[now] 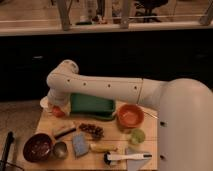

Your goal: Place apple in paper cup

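Note:
The apple (pixel 58 112) is a small red-orange fruit at the far left corner of the wooden table (pixel 112 137), just left of the green tray (pixel 92 105). My gripper (pixel 54 105) hangs down from the white arm right above the apple, and the arm's wrist covers most of it. A small white shape at the table's far left edge, right beside the gripper, looks like the paper cup (pixel 44 102). It is partly hidden behind the arm. I cannot tell whether the apple is held or rests on the table.
An orange bowl (pixel 130 116) and a pale green round thing (pixel 136 135) are on the right. Grapes (pixel 92 130), a blue sponge (pixel 80 145), a banana (pixel 103 148), a white brush (pixel 126 157), a metal cup (pixel 60 149) and a dark brown bowl (pixel 37 147) fill the front.

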`<state>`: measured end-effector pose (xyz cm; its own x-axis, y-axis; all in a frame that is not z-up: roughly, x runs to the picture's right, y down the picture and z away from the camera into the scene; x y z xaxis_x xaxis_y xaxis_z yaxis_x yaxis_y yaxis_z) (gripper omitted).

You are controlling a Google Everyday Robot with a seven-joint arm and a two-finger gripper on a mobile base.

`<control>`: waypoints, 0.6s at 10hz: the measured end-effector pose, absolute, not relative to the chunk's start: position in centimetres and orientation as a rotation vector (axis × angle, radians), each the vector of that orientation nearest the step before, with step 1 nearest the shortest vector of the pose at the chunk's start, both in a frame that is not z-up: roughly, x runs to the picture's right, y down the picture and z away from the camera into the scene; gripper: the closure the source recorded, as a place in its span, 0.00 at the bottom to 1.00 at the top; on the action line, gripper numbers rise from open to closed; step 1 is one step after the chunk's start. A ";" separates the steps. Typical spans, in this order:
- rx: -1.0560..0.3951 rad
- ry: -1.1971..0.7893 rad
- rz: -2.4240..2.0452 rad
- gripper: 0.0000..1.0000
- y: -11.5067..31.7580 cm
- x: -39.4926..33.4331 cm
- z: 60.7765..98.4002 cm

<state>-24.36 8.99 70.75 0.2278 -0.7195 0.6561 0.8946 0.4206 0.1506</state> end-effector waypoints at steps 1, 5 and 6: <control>-0.278 -0.726 -1.138 1.00 8.7 -24.4 71.0; -0.228 -0.719 -1.158 1.00 7.9 -24.9 71.9; -0.208 -0.717 -1.167 1.00 7.7 -25.1 72.1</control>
